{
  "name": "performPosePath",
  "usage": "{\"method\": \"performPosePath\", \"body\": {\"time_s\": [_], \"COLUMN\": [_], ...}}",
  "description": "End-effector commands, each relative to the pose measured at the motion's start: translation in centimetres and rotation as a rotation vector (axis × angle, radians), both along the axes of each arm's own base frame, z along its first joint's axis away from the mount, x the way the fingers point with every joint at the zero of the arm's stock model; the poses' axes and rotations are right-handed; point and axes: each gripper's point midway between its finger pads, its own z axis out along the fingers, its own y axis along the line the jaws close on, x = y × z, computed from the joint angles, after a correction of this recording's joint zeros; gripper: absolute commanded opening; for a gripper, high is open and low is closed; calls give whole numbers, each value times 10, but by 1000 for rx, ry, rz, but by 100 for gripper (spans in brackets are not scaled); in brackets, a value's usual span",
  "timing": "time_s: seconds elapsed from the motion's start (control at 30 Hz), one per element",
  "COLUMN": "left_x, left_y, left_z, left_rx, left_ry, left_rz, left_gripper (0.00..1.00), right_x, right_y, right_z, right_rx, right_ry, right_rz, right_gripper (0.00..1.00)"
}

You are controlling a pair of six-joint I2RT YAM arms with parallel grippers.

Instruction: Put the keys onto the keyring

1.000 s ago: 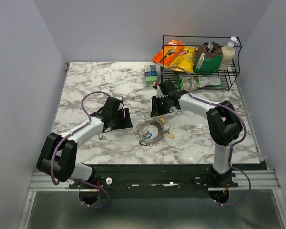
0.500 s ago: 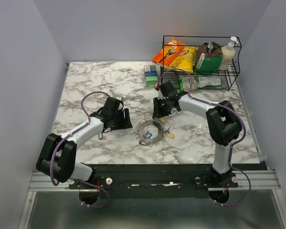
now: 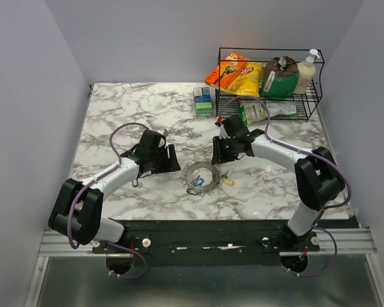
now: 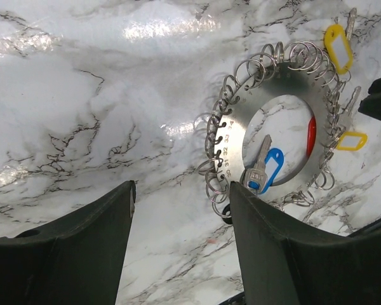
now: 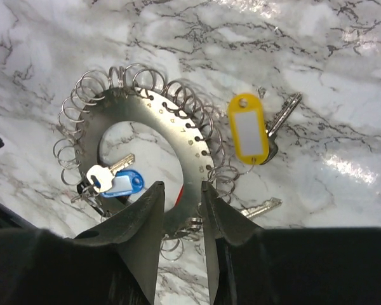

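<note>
Right wrist view looks straight down on the keyring: a flat steel ring plate lying on the marble desk, its rim crowded with small split rings. One silver key with a blue tag lies inside the plate's opening. Two yellow-tagged keys lie loose on the desk just right of the plate.

The right hand hangs over the plate's rim with its fingers only narrowly apart and nothing between them. The left hand waits just left of the ring with its fingers wide apart and empty.

The step in hand seems to be fetching a loose key, probably a yellow-tagged one. To do it well, the right hand should open wider and shift right, off the plate, before it descends. It should pinch the plastic tag rather than the thin blade, which lies flat on hard marble and will likely skid. The key's own small ring must stay free for threading. The left hand could press the plate's left rim so it cannot slide or spin. An unoccupied split ring on the right side makes the shortest approach.
</note>
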Motion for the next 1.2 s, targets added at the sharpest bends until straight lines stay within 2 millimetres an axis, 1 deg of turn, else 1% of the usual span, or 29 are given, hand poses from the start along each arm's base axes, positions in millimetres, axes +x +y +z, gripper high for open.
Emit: {"method": "performPosePath", "body": {"time_s": [0.0, 0.03, 0.13, 0.2, 0.27, 0.37, 0.6, 0.73, 0.9, 1.17], "left_x": [-4, -5, -7, -8, -8, -11, -16, -19, -23, -34], "left_y": [-8, -8, -10, -11, -12, -15, -21, -26, -29, -33], "left_z": [0, -1, -4, -3, -4, -5, -8, -8, -8, -1], "left_rx": [-60, -61, -66, -70, -74, -82, -92, -96, -99, -105], "left_ry": [9, 11, 22, 21, 21, 28, 36, 35, 37, 4], "left_rz": [-12, -14, -18, -22, -21, -28, -42, -54, -59, -84], "left_gripper": [70, 70, 70, 70, 70, 70, 70, 70, 70, 69], "right_x": [-25, -32, -52, -64, -73, -83, -95, -94, -93, -99], "right_y": [1, 5, 7, 6, 8, 6, -1, 2, 14, 29], "right_z": [4, 3, -1, -7, -5, -7, -2, 4, 12, 12], "right_rx": [-8, -8, -18, -28, -24, -36, -27, -8, 17, 18], "right_ry": [2, 9, 31, 53, 55, 72, 79, 68, 55, 64], "right_rz": [55, 69, 95, 106, 118, 124, 104, 104, 134, 174], "right_gripper": [38, 38, 38, 38, 38, 38, 38, 39, 39, 39]}}
